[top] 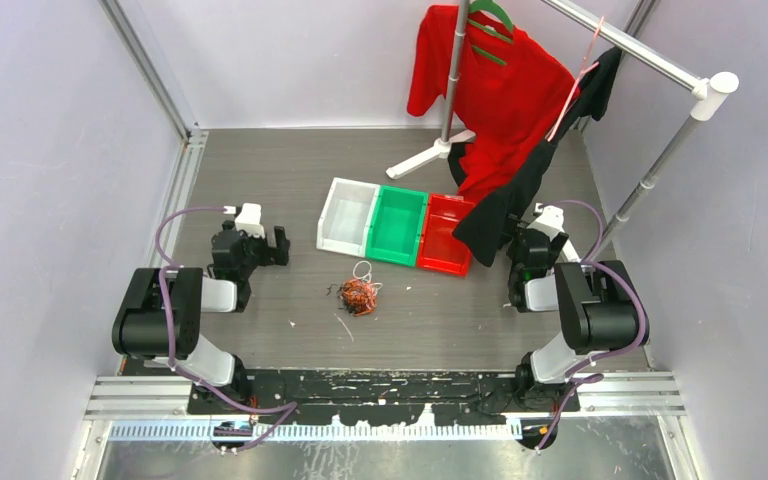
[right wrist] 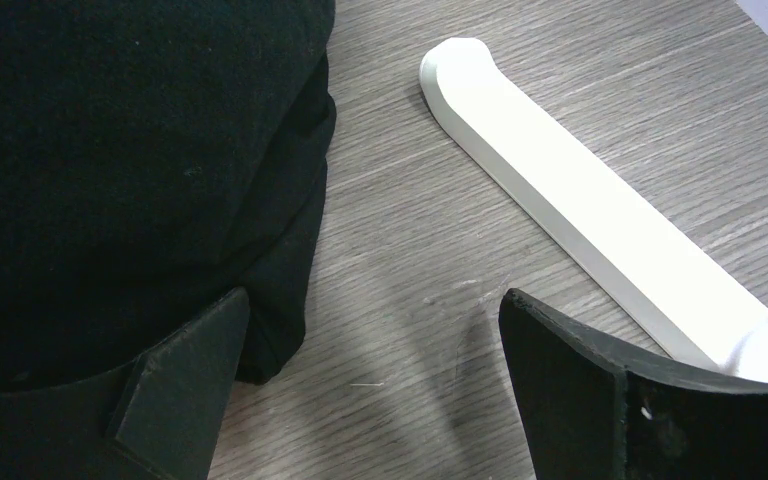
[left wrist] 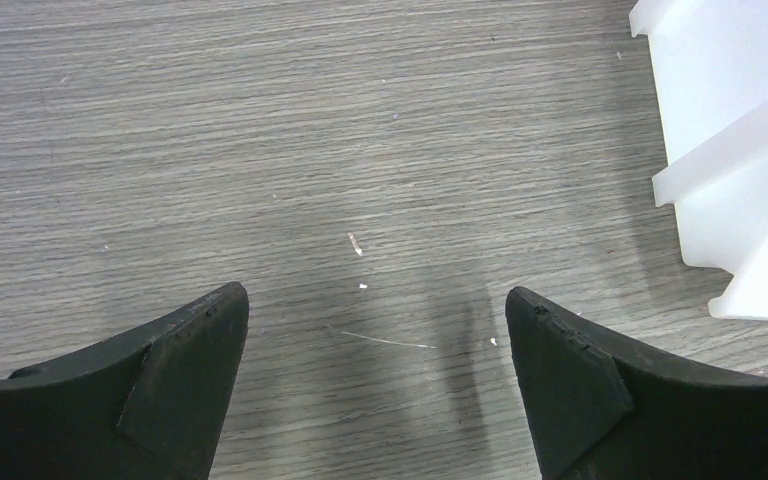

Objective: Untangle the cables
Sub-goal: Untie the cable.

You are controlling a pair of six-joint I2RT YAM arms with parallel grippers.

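The tabletop (top: 260, 170) is grey wood-grain laminate flecked with small white scraps and stray strands. Pale lilac walls box it in, with metal rails along its edges. The green bin (top: 397, 225) stands about mid-tabletop, touching a white bin (top: 348, 215) on its left and a red bin (top: 447, 238) on its right. The cables (top: 359, 295), a small knot of orange, black and white wire, lie on the bare surface on the arms' side of the green bin, near it but apart. Behind the green bin rests a clothes rack's white foot (top: 430, 157), with a red shirt (top: 500, 90) hanging above. A black garment (top: 520, 190) droops to the right of the green bin, past the red one. The left claw (top: 278, 245) sits well left of the green bin, jaws spread wide over bare wood and holding nothing. The right claw (right wrist: 375, 350), right of the green bin, gapes just as wide and empty, with black cloth beside its left finger
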